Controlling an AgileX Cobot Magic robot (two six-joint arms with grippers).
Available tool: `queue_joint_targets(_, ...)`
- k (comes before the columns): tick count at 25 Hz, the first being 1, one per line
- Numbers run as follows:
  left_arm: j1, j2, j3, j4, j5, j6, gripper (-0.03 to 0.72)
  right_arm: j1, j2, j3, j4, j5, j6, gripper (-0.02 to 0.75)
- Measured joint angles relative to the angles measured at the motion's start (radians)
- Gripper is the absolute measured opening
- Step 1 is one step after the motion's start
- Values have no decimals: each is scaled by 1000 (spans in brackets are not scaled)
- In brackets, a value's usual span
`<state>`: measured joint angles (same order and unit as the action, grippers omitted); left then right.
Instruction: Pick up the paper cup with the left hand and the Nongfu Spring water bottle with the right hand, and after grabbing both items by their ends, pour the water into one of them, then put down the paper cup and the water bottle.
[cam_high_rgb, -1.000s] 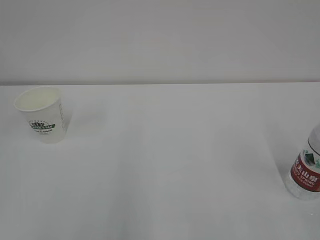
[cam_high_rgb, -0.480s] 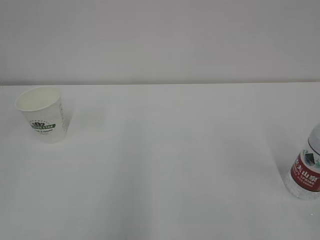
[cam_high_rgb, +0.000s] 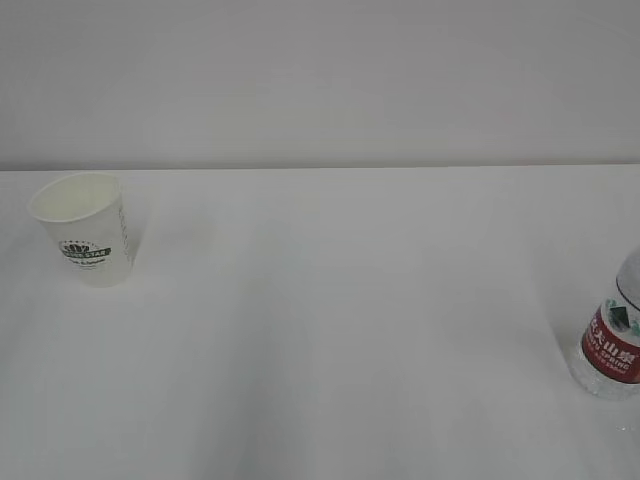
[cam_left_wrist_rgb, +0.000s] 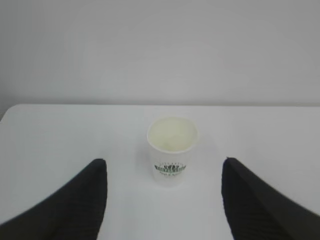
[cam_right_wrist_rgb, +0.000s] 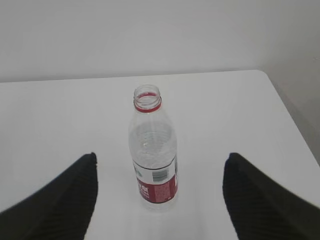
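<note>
Both grippers are on the approach, nothing grasped. The left hand (cam_left_wrist_rgb: 164, 200) is spread, cup (cam_left_wrist_rgb: 172, 150) upright at its twelve o'clock; the right hand (cam_right_wrist_rgb: 160, 200) is spread, bottle (cam_right_wrist_rgb: 153, 150) upright at twelve. Next, I judge, each must advance until its jaws flank its target, then close.

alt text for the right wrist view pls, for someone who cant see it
An uncapped clear water bottle with a red label stands upright on a white table, centred ahead of the open right tool, whose two black fingers frame it without touching.

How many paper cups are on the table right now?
1. The paper cup stands upright at the table's far left; the left wrist view shows it centred ahead. None seems hidden.
</note>
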<state>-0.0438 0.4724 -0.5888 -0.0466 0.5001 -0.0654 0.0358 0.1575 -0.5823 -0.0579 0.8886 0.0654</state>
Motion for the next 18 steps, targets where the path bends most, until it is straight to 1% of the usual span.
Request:
queue_joint_targets(6, 0, 127, 0, 7, -189, 0, 517, 0, 95, -1, 7, -130, 1, 587)
queue_joint_targets(12, 0, 276, 0, 10, -352, 0, 516, 0, 127, -1, -12, -334, 2, 587)
queue_joint_targets(15, 0, 352, 0, 10, -400, 0, 516, 0, 151, 6, -18, -378, 2, 587)
queue_joint_targets(18, 0, 420, 0, 12, -458, 0, 516, 0, 185, 27, -18, -389, 2, 587)
